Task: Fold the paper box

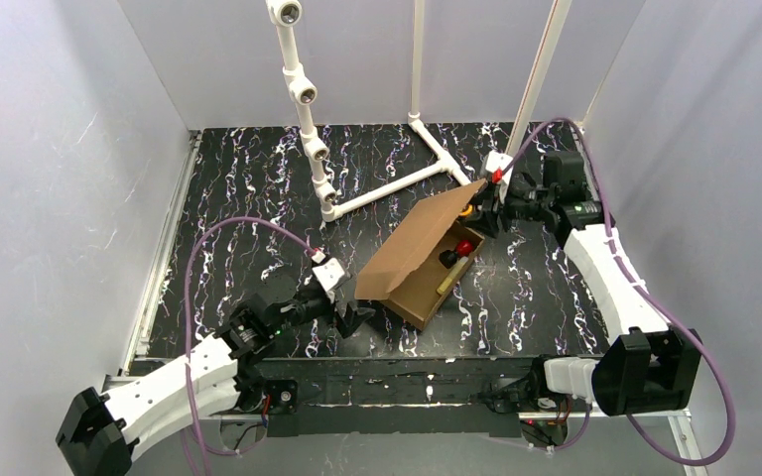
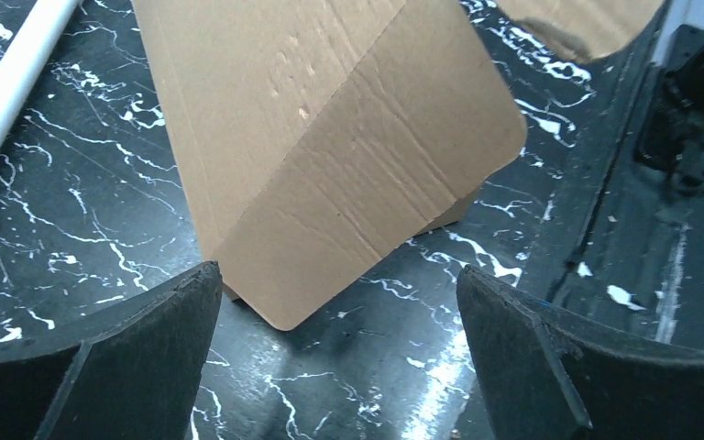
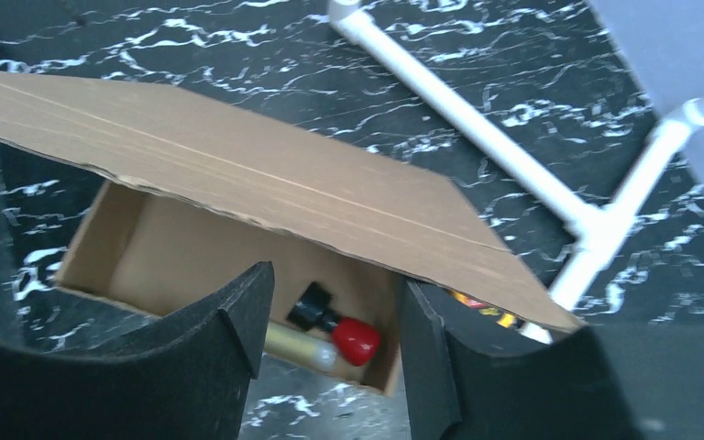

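Tbl (image 1: 238,198): paper box (image 1: 417,243), PVC frame (image 1: 397,185)

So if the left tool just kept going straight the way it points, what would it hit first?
Most likely the paper box: a rounded corner of its brown cardboard flap sits straight ahead of the open left tool, with nothing visible in between. How near it is is hard to judge.
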`<move>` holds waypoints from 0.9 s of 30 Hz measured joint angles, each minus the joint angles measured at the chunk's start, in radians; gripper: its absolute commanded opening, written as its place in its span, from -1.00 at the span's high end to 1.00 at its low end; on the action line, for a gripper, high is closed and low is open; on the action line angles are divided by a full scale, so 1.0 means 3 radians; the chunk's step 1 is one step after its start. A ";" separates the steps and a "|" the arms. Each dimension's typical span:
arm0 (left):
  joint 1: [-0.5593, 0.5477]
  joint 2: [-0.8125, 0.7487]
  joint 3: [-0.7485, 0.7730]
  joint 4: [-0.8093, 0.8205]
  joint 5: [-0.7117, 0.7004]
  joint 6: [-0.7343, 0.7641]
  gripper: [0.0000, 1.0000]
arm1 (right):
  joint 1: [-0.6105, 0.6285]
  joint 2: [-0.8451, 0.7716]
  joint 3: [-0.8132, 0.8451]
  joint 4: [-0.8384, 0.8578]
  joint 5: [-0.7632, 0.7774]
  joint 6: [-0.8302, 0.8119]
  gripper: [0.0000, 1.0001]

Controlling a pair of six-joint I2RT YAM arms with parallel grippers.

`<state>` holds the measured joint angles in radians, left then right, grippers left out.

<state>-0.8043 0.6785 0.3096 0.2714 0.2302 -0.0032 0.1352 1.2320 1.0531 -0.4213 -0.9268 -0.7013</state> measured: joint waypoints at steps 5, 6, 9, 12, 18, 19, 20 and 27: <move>-0.0011 0.0192 0.0013 0.0112 -0.0019 0.0182 -0.97 | 0.0000 0.0206 0.0476 -0.0281 0.0168 -0.0306 -0.34; -0.0018 0.0211 0.0015 0.0149 -0.0019 0.0186 -0.97 | 0.0000 0.0244 0.0565 -0.0364 0.0195 -0.0390 -0.35; -0.0061 0.0309 0.0018 0.0317 -0.0060 0.0174 -0.97 | 0.0000 0.0312 0.0734 -0.0542 0.0284 -0.0645 -0.40; -0.0100 0.0500 0.0031 0.0454 -0.0163 0.0135 -0.97 | 0.0005 0.0322 0.0823 -0.0717 0.0362 -0.0924 -0.53; -0.0122 0.0807 0.0043 0.0627 -0.0361 0.0060 -0.97 | 0.0074 0.0434 0.1136 -0.1040 0.0388 -0.1638 -0.64; -0.0122 0.0823 0.0045 0.0656 -0.0387 0.0056 -0.97 | 0.0106 0.0488 0.1219 -0.1120 0.0390 -0.1779 -0.65; -0.0122 0.0830 0.0045 0.0678 -0.0406 0.0048 -0.96 | 0.0153 0.0563 0.1324 -0.1203 0.0398 -0.1930 -0.65; -0.0122 0.0832 0.0057 0.0767 -0.0534 0.0033 -0.92 | 0.0421 0.0875 0.1741 -0.1642 0.0511 -0.2589 -0.60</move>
<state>-0.8410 0.9279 0.3267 0.5014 0.0700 0.0067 0.2615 1.4944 1.5753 -0.9138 -0.7734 -1.4780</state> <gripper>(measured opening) 0.979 0.815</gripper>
